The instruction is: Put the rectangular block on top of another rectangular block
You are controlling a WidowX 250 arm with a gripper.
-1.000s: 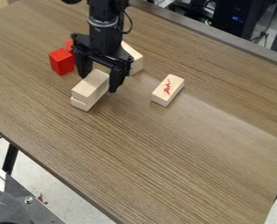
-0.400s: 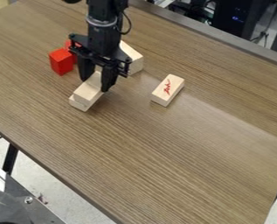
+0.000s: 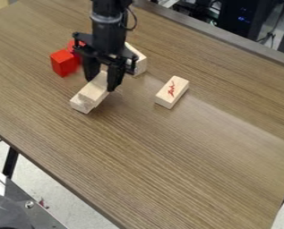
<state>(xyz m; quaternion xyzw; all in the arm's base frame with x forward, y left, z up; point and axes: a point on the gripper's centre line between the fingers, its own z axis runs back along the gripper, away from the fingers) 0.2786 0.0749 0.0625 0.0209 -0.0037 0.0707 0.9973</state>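
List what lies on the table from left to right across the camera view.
Nearer red block → stacked pair of pale wooden blocks → pale wooden block farther back → pale wooden block with red marking on top.

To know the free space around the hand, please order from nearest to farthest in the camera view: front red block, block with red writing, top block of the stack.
1. Top block of the stack, right at the hand.
2. Front red block, left in view.
3. Block with red writing, right in view.
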